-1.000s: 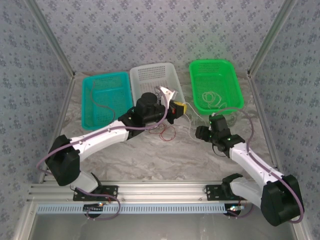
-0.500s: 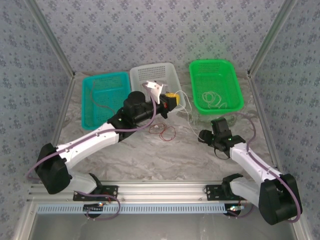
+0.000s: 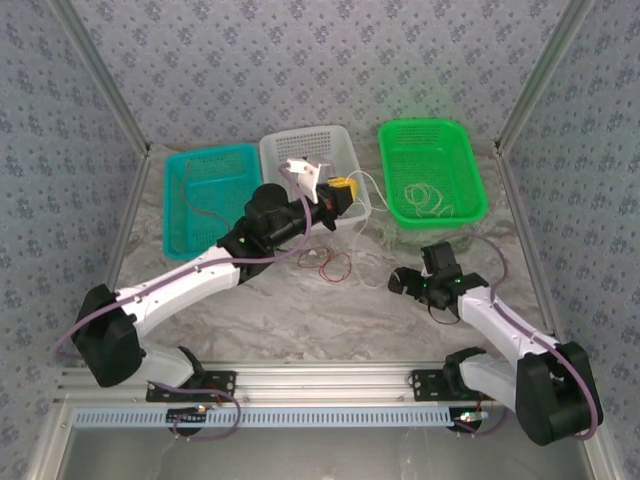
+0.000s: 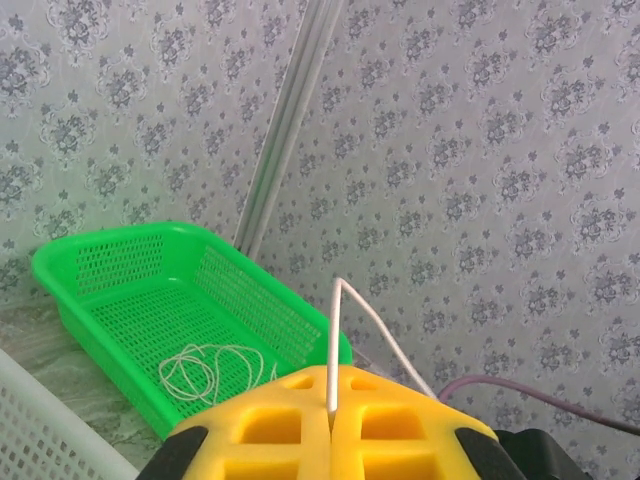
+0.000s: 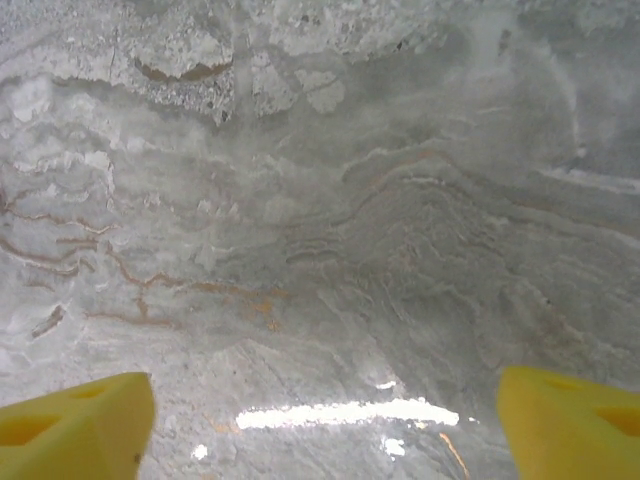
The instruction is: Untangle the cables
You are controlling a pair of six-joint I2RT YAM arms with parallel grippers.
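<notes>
Left claw [image 4: 330, 412]: I am pinching a whitish wire [image 4: 333, 340] between closed tips and holding it high above the white basket's [image 3: 300, 150] near corner, probably to lift it clear of the red wire [image 3: 335, 265] looping on the table [image 5: 320, 200]. Right claw [image 5: 320, 420]: I am hovering low over bare marble, fingers wide apart, gripping nothing. A pale coil [image 3: 425, 195] is lying in the green basket [image 3: 425, 124]. Basket rims are crowding my left claw, while open room is lying toward the near edge.

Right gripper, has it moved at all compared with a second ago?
Yes. The right gripper has drawn back from the green basket toward the near edge of the table.
</notes>
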